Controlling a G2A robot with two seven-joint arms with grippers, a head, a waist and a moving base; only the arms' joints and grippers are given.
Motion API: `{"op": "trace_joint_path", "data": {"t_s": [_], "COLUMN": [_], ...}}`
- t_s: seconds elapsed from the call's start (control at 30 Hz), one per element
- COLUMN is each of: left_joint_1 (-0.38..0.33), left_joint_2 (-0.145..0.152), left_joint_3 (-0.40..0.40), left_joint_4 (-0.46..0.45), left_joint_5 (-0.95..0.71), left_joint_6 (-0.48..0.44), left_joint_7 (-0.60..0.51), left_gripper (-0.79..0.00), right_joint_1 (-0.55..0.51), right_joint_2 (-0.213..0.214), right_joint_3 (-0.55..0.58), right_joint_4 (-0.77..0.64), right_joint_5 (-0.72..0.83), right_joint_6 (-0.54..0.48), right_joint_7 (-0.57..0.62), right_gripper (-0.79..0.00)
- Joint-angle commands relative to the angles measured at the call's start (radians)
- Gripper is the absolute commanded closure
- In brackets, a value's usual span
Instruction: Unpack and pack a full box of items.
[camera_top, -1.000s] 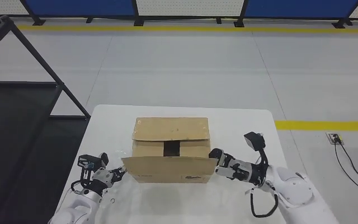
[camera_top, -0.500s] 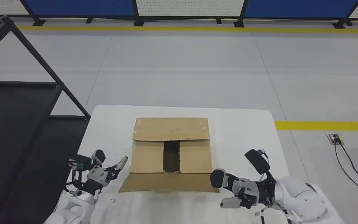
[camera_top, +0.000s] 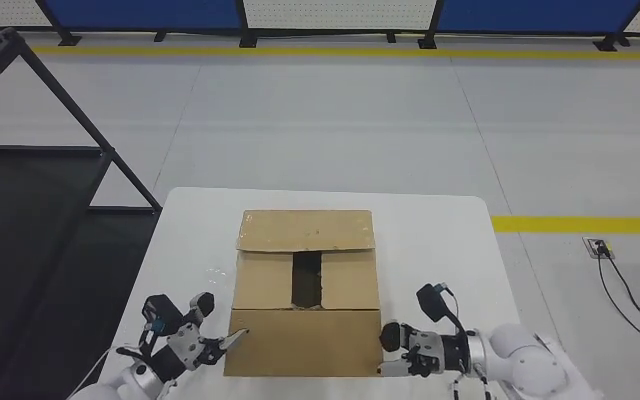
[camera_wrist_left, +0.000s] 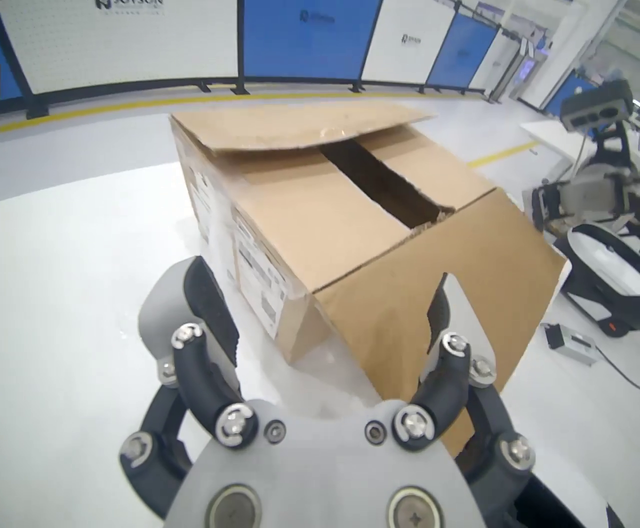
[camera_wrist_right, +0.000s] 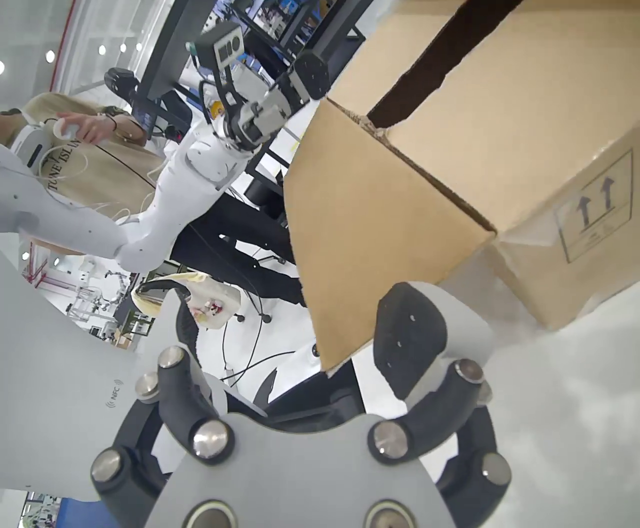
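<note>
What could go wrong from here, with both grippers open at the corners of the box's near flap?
1. The near flap lies between the open left gripper and right gripper; an uneven pull could tear it or drag the box along the table.
2. The far flap is only partly raised and may drop back over the closed inner flaps.

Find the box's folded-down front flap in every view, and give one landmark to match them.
Top view: the front flap, lower middle, along the near edge of the box.
Left wrist view: front flap slopes down off the box, behind the right pincer.
Right wrist view: front flap, corner inside the right pincer.
Shared landmark: the dark slot between the top flaps.
</note>
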Motion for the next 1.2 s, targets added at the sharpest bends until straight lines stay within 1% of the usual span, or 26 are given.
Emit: {"op": "trace_joint_path", "data": {"t_s": [0.0,0.17,0.23,0.27,0.3,0.4,0.6,0.67,0.77,0.9,1.03,1.17], "left_joint_1": [-0.004,-0.018,-0.022,-0.024,-0.026,-0.028,-0.027,-0.027,-0.027,-0.027,-0.027,-0.027], "left_joint_2": [0.002,0.003,0.003,0.003,0.003,0.003,0.003,0.003,0.003,0.003,0.003,0.003], "left_joint_3": [0.009,0.033,0.038,0.04,0.041,0.041,0.041,0.041,0.041,0.041,0.041,0.041], "left_joint_4": [0.007,0.024,0.028,0.031,0.035,0.038,0.038,0.038,0.038,0.038,0.038,0.038], "left_joint_5": [0.031,0.075,0.086,0.087,0.087,0.08,0.078,0.078,0.078,0.078,0.078,0.078], "left_joint_6": [-0.002,0.027,0.041,0.046,0.054,0.075,0.077,0.077,0.077,0.077,0.077,0.077], "left_joint_7": [-0.017,-0.013,-0.011,-0.008,-0.005,0.003,0.003,0.003,0.003,0.003,0.003,0.003], "left_gripper": [-0.785,-0.785,-0.785,-0.785,-0.785,-0.785,-0.785,-0.785,-0.785,-0.785,-0.785,-0.785], "right_joint_1": [0.003,0.005,0.002,-0.001,-0.003,-0.003,-0.003,-0.009,0.033,0.139,0.243,0.324], "right_joint_2": [0.0,0.001,0.0,0.0,0.001,0.001,0.001,0.0,-0.005,-0.024,-0.047,-0.071], "right_joint_3": [0.005,0.037,0.06,0.071,0.077,0.077,0.077,0.058,0.023,-0.042,-0.117,-0.183], "right_joint_4": [-0.01,-0.045,-0.053,-0.057,-0.063,-0.063,-0.063,-0.074,-0.054,0.023,0.12,0.209], "right_joint_5": [0.02,0.054,0.061,0.047,0.027,0.027,0.027,0.046,0.129,0.244,0.292,0.314], "right_joint_6": [-0.004,-0.007,0.015,0.043,0.065,0.065,0.065,0.082,0.158,0.342,0.484,0.536], "right_joint_7": [-0.021,-0.103,-0.17,-0.201,-0.208,-0.208,-0.208,-0.192,-0.164,-0.185,-0.202,-0.224], "right_gripper": [-0.785,-0.785,-0.785,-0.785,-0.785,-0.785,-0.785,-0.785,-0.785,-0.785,-0.785,-0.785]}}
